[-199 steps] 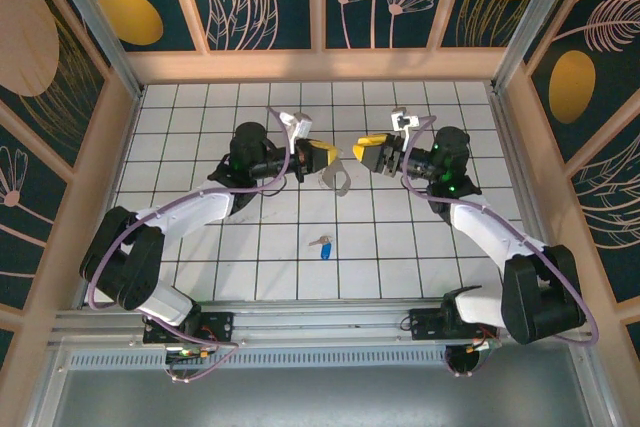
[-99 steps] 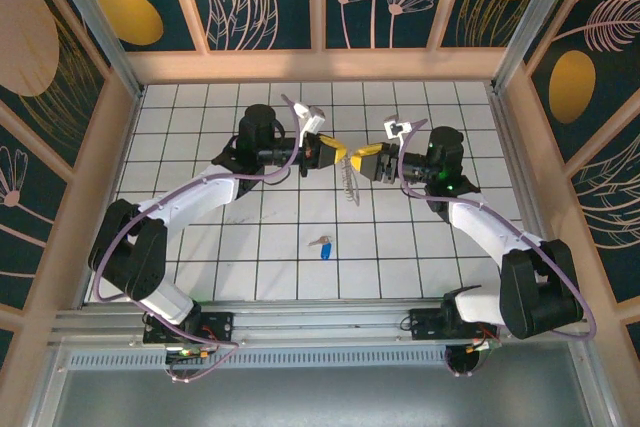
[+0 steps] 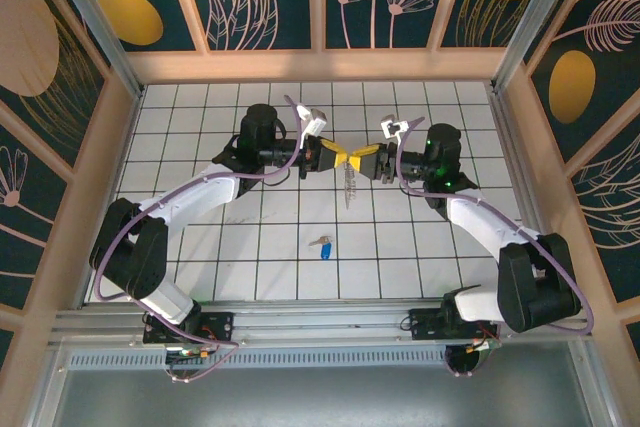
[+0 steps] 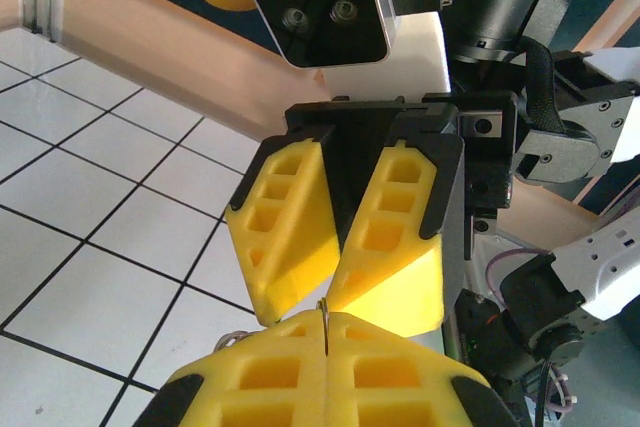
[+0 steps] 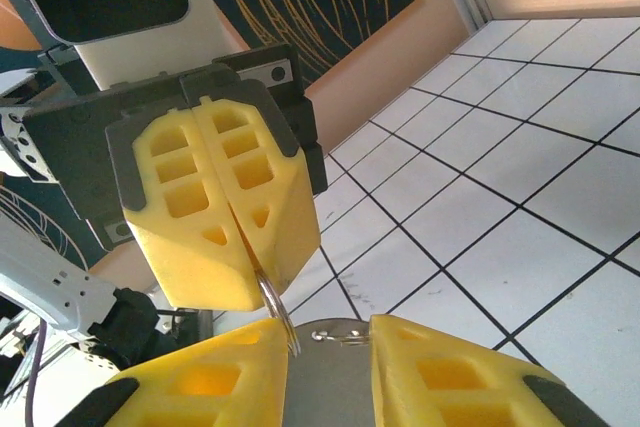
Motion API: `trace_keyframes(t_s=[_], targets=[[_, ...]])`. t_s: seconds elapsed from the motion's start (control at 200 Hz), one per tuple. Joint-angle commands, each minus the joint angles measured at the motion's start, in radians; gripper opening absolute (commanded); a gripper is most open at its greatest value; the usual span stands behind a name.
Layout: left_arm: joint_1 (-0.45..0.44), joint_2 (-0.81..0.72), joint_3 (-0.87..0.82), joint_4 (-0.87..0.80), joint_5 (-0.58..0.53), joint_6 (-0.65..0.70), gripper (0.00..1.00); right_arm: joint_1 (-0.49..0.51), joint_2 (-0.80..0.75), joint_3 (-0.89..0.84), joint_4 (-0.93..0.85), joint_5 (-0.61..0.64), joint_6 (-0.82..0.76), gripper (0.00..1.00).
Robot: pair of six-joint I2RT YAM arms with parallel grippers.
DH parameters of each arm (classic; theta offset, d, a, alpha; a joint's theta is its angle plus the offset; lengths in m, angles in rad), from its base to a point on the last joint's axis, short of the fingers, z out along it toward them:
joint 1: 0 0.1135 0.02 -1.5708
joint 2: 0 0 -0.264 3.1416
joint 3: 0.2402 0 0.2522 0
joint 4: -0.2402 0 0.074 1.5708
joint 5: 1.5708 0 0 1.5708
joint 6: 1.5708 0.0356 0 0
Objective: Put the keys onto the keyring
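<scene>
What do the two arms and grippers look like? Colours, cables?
The left arm and right arm have white links, black joints and a lilac cable alongside. The left gripper and right gripper have yellow wedge-shaped fingers with hollow cells, on black mounts.

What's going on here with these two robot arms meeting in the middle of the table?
The two arms meet tip to tip above the middle of the tiled table. The left gripper is shut on the top of the keyring, which hangs below it, off the surface. The right gripper faces it with its fingers apart on either side of the ring, not clamped. The blue-headed key lies by itself on the tiles nearer the arm bases, so it is not yet on the ring.
</scene>
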Motion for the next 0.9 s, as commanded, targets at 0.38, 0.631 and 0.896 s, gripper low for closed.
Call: trace_keyframes(t_s=[0.38,0.631,0.896], targets=[[-0.003,0.017,0.047,0.005,0.058,0.016,0.00,0.009,0.018,0.054,0.043,-0.048,-0.004,0.18],[-0.003,0.019,0.049,0.006,0.070,0.011,0.00,0.020,0.030,0.060,0.054,-0.059,-0.001,0.00],[-0.003,-0.023,0.018,0.072,-0.019,-0.074,0.16,0.023,0.001,-0.013,0.195,0.044,0.104,0.00]])
